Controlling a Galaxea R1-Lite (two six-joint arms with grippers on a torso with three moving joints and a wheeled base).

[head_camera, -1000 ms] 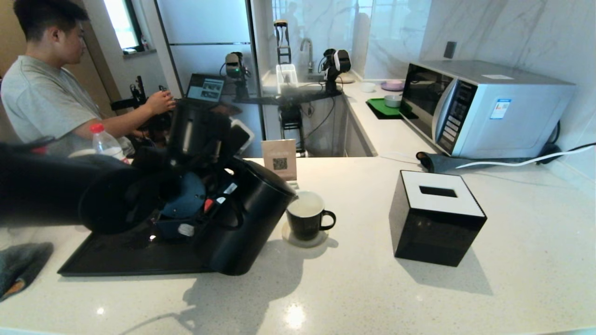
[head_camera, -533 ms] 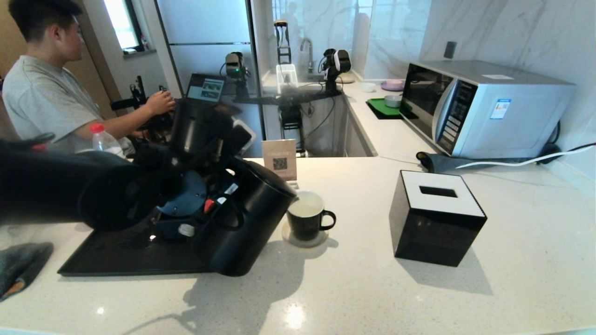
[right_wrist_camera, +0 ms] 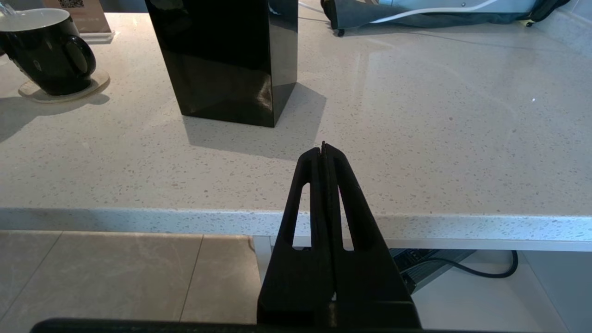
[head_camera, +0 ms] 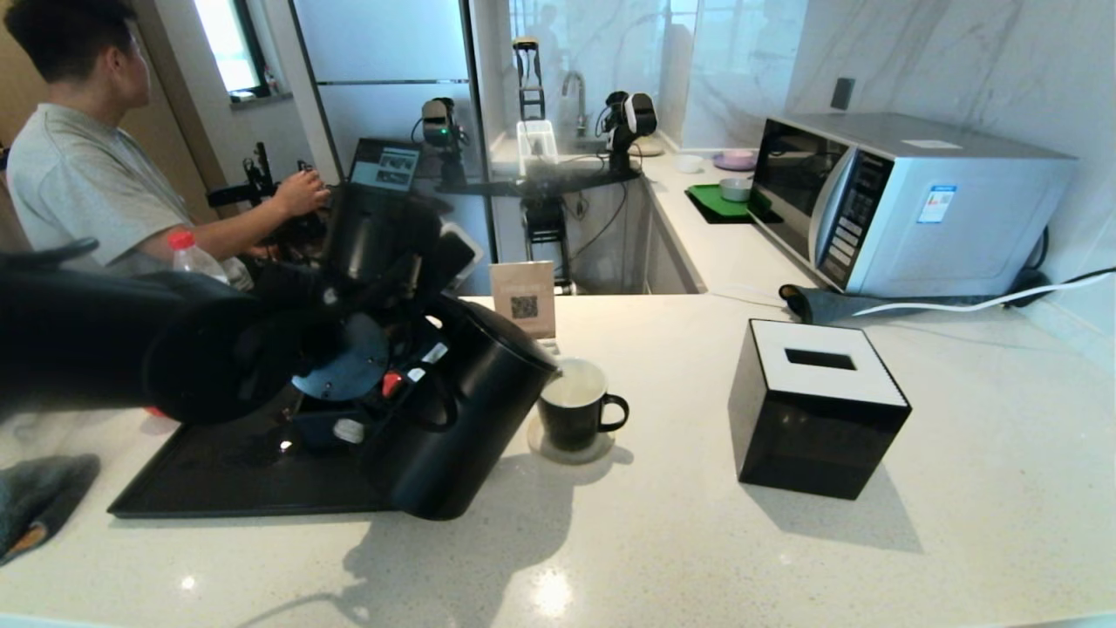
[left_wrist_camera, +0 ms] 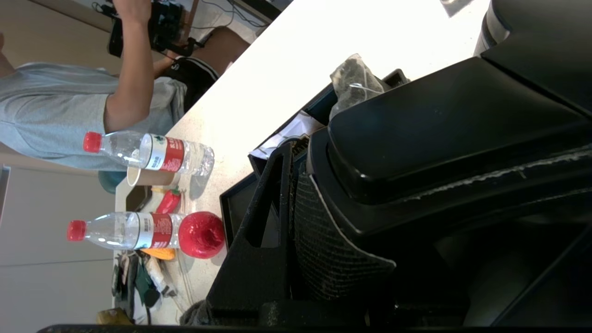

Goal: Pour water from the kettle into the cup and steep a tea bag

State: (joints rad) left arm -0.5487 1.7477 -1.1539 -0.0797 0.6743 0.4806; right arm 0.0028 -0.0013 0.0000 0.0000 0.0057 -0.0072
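Observation:
The black kettle [head_camera: 462, 419] hangs tilted over the black tray's [head_camera: 218, 493] right end, its spout at the rim of the cup [head_camera: 571, 410]. My left gripper [left_wrist_camera: 296, 157] is shut on the kettle's loop handle [left_wrist_camera: 439, 134], one finger [left_wrist_camera: 259, 240] outside it. The cup, black with a white inside, stands on a round coaster [head_camera: 558, 452]; it also shows in the right wrist view as the cup [right_wrist_camera: 46, 51]. I cannot make out any water. The tea bag [left_wrist_camera: 354, 81] lies in the organiser box behind the kettle. My right gripper [right_wrist_camera: 323, 148] is shut and empty off the counter's front edge.
A black tissue box [head_camera: 815, 410] stands right of the cup, a microwave [head_camera: 907, 201] at the back right. A QR sign [head_camera: 523, 298] is behind the cup. Two water bottles [left_wrist_camera: 148, 152], a paper cup and red items sit beyond the tray. A seated person [head_camera: 87, 174] is at far left.
The left arm has barely moved, keeping the kettle tilted toward the cup. The right arm has not moved.

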